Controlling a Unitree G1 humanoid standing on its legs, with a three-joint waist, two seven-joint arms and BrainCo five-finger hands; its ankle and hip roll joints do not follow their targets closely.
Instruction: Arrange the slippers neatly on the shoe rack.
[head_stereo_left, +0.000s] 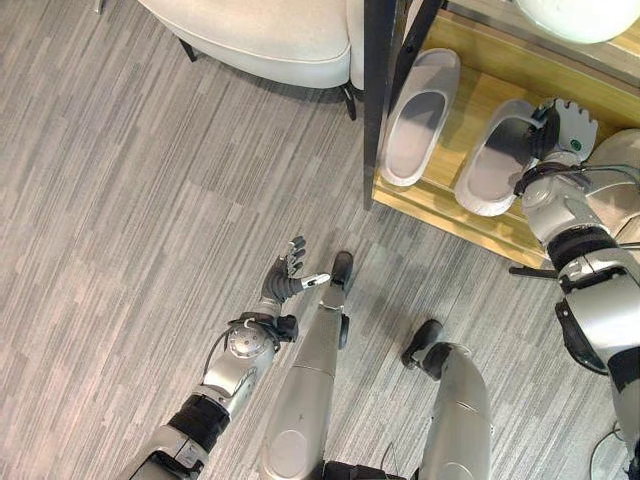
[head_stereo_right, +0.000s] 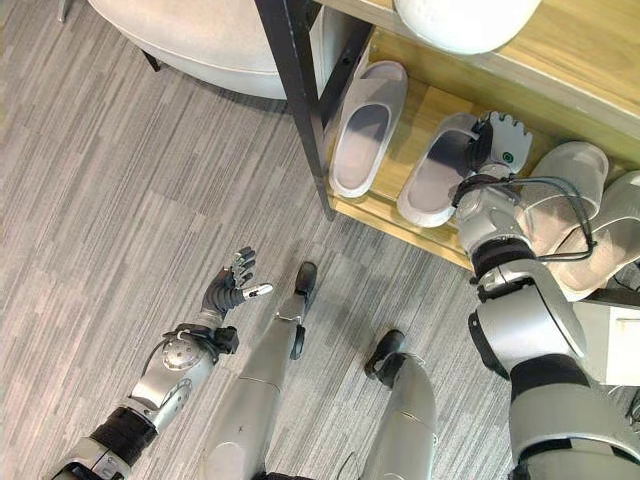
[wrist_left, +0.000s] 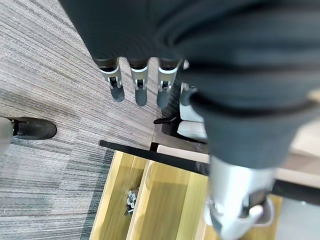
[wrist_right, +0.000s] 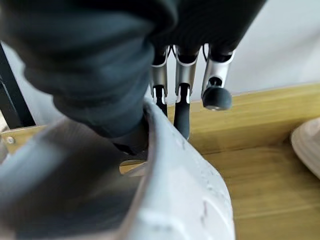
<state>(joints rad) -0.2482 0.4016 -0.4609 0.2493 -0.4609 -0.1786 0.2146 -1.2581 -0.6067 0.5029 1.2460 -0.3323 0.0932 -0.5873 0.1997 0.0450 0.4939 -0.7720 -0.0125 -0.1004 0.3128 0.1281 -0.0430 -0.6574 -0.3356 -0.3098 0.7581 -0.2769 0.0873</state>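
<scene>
Two grey slippers lie side by side on the low wooden shelf (head_stereo_left: 458, 135) of the shoe rack. The left slipper (head_stereo_left: 420, 115) lies free beside the black post. My right hand (head_stereo_left: 562, 128) is at the far end of the right slipper (head_stereo_left: 497, 160), its fingers (wrist_right: 182, 95) running down the outside of that slipper's pale rim (wrist_right: 185, 190) and its thumb tucked inside, pinching it. That slipper's heel rests just inside the shelf's front edge. My left hand (head_stereo_left: 285, 275) hangs over the floor with its fingers (wrist_left: 137, 80) spread and nothing in it.
Two more pale slippers (head_stereo_right: 575, 195) lie on the same shelf to the right. A black rack post (head_stereo_left: 378, 90) stands by the left slipper. A white round thing (head_stereo_right: 465, 20) sits on the upper shelf. A white seat (head_stereo_left: 250, 30) stands at the back left.
</scene>
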